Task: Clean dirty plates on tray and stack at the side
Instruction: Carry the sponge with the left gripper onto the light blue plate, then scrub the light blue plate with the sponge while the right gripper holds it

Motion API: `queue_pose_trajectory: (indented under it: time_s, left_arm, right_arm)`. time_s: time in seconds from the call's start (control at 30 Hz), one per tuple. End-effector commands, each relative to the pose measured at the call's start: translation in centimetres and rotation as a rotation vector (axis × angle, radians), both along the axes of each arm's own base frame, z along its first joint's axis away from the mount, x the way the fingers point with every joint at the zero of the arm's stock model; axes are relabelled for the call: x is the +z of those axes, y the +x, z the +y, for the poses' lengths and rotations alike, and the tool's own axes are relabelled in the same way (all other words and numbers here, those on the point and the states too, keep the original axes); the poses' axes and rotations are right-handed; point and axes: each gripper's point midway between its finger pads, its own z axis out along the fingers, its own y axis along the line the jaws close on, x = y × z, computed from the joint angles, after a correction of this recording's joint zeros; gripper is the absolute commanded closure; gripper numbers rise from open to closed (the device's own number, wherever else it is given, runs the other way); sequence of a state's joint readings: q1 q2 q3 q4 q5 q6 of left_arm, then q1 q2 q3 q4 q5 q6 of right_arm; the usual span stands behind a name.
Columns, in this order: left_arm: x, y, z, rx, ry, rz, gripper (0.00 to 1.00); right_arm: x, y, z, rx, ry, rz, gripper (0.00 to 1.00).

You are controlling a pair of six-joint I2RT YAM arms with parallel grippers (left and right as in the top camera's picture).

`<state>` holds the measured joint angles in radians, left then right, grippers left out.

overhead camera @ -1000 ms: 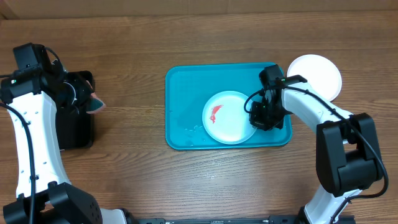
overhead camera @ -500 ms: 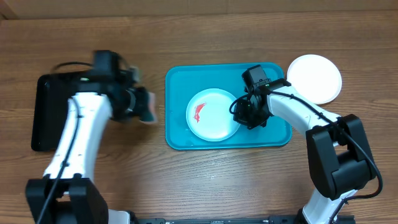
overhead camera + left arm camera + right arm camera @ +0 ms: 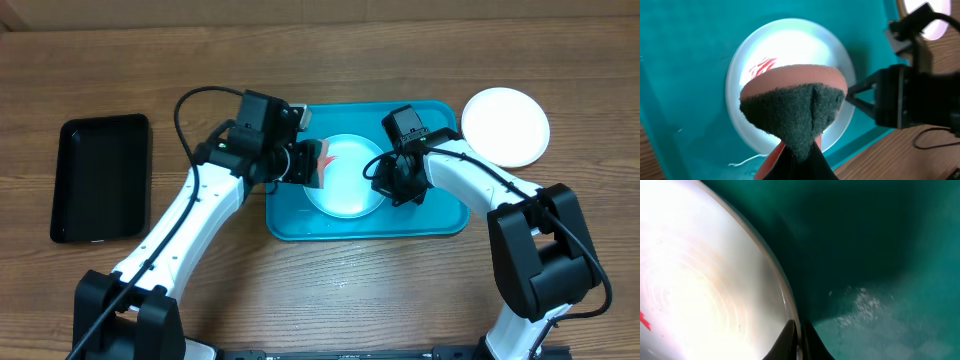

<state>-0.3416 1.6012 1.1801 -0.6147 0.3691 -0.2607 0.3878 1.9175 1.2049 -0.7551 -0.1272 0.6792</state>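
Note:
A light-rimmed plate (image 3: 345, 180) with a red smear (image 3: 762, 64) lies in the teal tray (image 3: 440, 215). My right gripper (image 3: 385, 183) is shut on the plate's right rim (image 3: 785, 295). My left gripper (image 3: 305, 163) is shut on a sponge (image 3: 795, 105), orange on top with a dark green scouring face, held well above the plate's left part. A clean white plate (image 3: 505, 126) lies on the table to the right of the tray.
A small black tray (image 3: 98, 178) stands at the far left of the wooden table. Water drops lie on the tray floor (image 3: 865, 305) by the plate. The right arm shows in the left wrist view (image 3: 905, 95).
My left arm has swung right from beside the tray, bringing the sponge over the plate. My right gripper has drawn the plate slightly left.

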Motion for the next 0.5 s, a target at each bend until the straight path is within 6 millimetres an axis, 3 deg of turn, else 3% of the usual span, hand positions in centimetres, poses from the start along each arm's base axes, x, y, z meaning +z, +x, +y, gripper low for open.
queue_pose_trajectory:
  time_s: [0.0, 0.13, 0.2, 0.3, 0.37, 0.43, 0.47]
  left_arm:
    - [0.0, -0.2, -1.0, -0.002, -0.028, 0.010, 0.96]
    - [-0.9, -0.3, -0.9, 0.002, -0.017, 0.041, 0.96]
    - [-1.5, -0.4, -0.9, 0.002, -0.010, 0.060, 0.96]
    - [-2.5, -0.4, -0.9, 0.002, -0.001, 0.084, 0.95]
    - [-3.0, -0.3, -1.0, 0.001, 0.002, 0.094, 0.95]
    - [-3.5, -0.2, -1.0, 0.001, 0.005, 0.101, 0.96]
    - [-3.8, -0.2, -1.0, -0.001, 0.007, 0.103, 0.96]
  right_arm:
    - [-2.5, -0.7, -0.5, 0.248, -0.048, 0.008, 0.96]
    - [-2.1, -0.6, -0.7, 0.262, -0.033, 0.014, 0.95]
    - [-1.7, -0.5, -1.5, 0.167, -0.034, 0.048, 0.78]
    - [-1.1, -0.3, -2.3, 0.020, -0.015, 0.094, 0.63]
    - [-1.0, -0.2, -1.7, 0.001, 0.032, 0.104, 0.55]
    - [-1.0, -0.2, -1.5, -0.026, 0.045, 0.108, 0.40]
    - [-1.0, -0.2, -1.4, -0.046, 0.045, 0.114, 0.39]
